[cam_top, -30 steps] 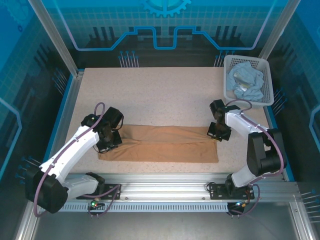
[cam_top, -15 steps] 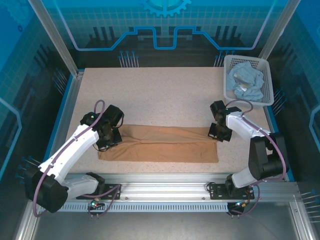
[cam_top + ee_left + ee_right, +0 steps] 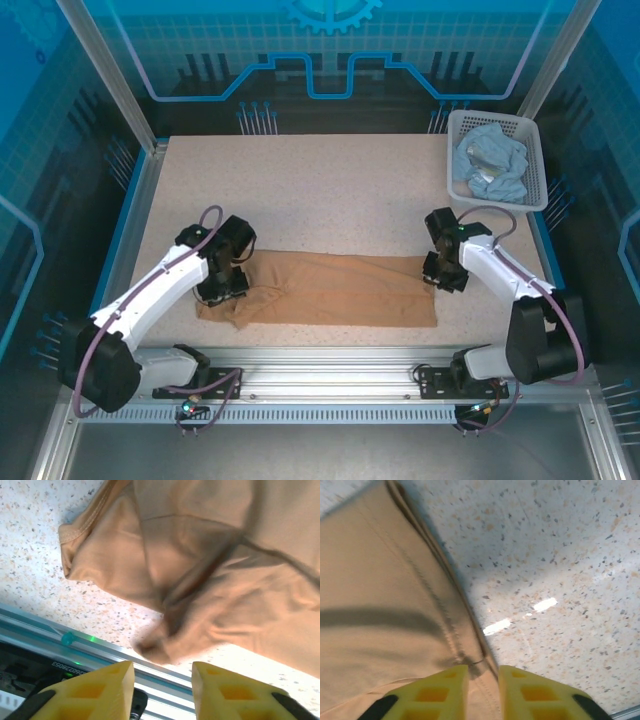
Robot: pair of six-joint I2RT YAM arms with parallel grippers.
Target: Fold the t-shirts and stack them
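lying near-centre, the tan t-shirt (image 3: 340,290) is a half-folded strip, with the pale blue t-shirt (image 3: 490,160) crumpled in the far-right basket (image 3: 495,114). the left gripper (image 3: 162,680) gapes empty. whether the right gripper (image 3: 483,685) pinches the hem, i cannot tell.

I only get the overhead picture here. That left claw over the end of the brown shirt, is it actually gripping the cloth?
Observer: No. On its wrist camera the left gripper is open, and the tan t-shirt lies bunched beyond its tips.
Operator: And the right claw?
Observer: The right gripper shows just a narrow gap, and the shirt's stitched hem runs into it. I can't tell whether it is pinched.
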